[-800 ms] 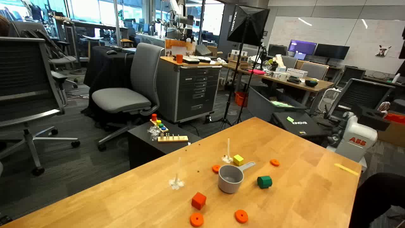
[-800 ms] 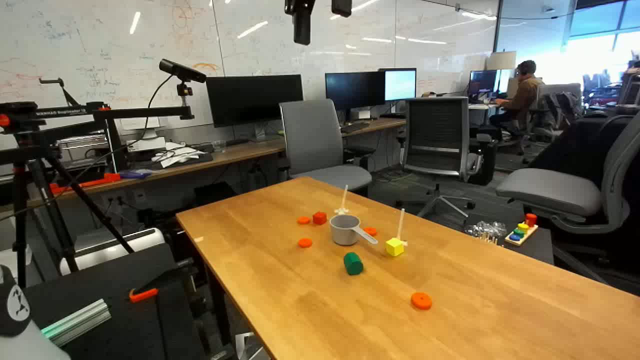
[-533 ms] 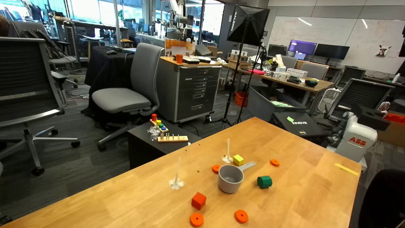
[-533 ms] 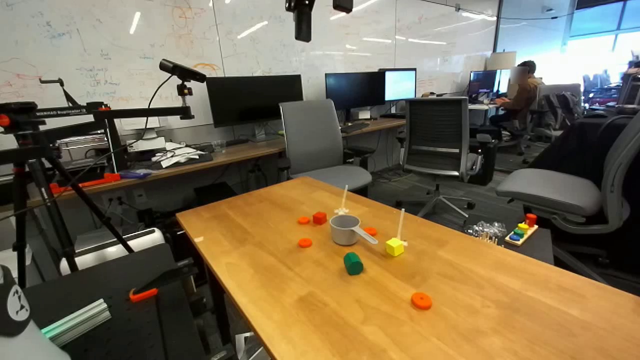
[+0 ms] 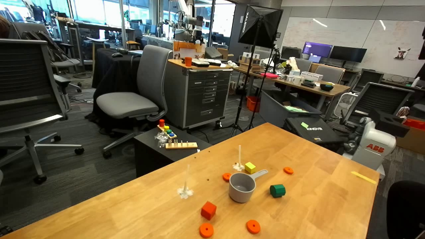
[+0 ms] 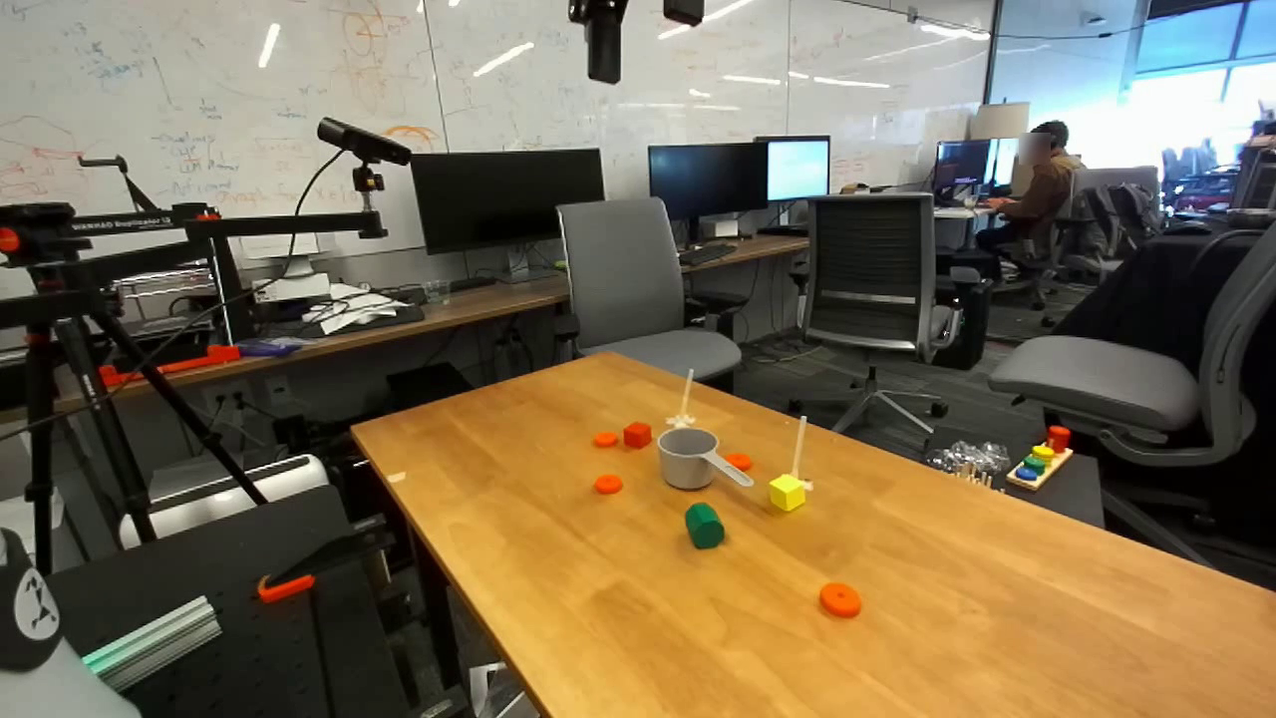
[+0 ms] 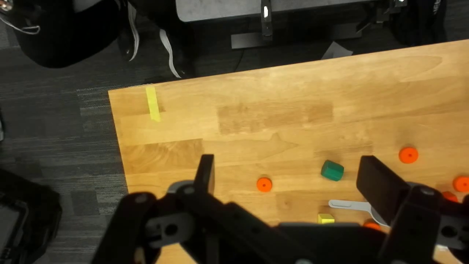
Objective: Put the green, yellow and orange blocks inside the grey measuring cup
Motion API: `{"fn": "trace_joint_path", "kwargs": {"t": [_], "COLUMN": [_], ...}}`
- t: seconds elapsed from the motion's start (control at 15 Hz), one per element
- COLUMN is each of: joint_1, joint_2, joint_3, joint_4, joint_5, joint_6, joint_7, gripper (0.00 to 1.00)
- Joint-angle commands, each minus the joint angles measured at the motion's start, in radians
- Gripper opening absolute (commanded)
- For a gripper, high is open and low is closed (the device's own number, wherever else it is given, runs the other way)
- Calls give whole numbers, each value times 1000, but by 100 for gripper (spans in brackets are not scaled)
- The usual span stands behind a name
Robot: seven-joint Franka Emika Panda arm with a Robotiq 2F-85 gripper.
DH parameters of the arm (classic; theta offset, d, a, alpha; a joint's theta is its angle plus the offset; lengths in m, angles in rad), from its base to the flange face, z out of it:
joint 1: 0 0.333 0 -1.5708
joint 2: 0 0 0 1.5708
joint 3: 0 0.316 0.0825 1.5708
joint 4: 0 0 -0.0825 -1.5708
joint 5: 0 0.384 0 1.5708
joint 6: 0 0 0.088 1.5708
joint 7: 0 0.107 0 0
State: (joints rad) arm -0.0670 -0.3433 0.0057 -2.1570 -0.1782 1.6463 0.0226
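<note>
— What lies where?
— In an exterior view, from left: orange-red cube [image 5: 208, 210] at eight o'clock from the round grey plastic-looking measuring cup [image 5: 241, 197], yellow cube [image 5: 250, 167] at one, green faceted block [image 5: 277, 191] at three; all outside.
— How to proceed?
— The black gripper [image 7: 287, 170] is spread wide, empty. I would take the green one first, across its flat sides; the yellow, near a thin pale rod [image 5: 239, 154], asks more care.
— Surface, room?
— Light-brown wooden table [image 5: 325, 199]; beyond, grey office chair [image 5: 132, 102] at ten o'clock, black softbox lamp [image 5: 254, 25] at twelve.
</note>
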Motion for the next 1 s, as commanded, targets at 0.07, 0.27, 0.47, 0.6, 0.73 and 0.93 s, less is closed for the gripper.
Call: {"fn": "trace_joint_path", "kwargs": {"t": [0.07, 0.27, 0.47, 0.6, 0.73, 0.93], "joint_1": [19, 27, 26, 27, 37, 49], "joint_2": [20, 153, 324, 440, 569, 563], "joint_3": [-5, 20, 31, 21, 5, -12], "joint_4": [17, 56, 111, 164, 250, 206], "joint_5": [5, -24, -61, -102, -130, -118], "joint_6": [13, 82, 139, 176, 188, 210], "joint_7": [2, 56, 137, 190, 261, 269], "gripper": [100, 100, 100, 100, 100, 100]}}
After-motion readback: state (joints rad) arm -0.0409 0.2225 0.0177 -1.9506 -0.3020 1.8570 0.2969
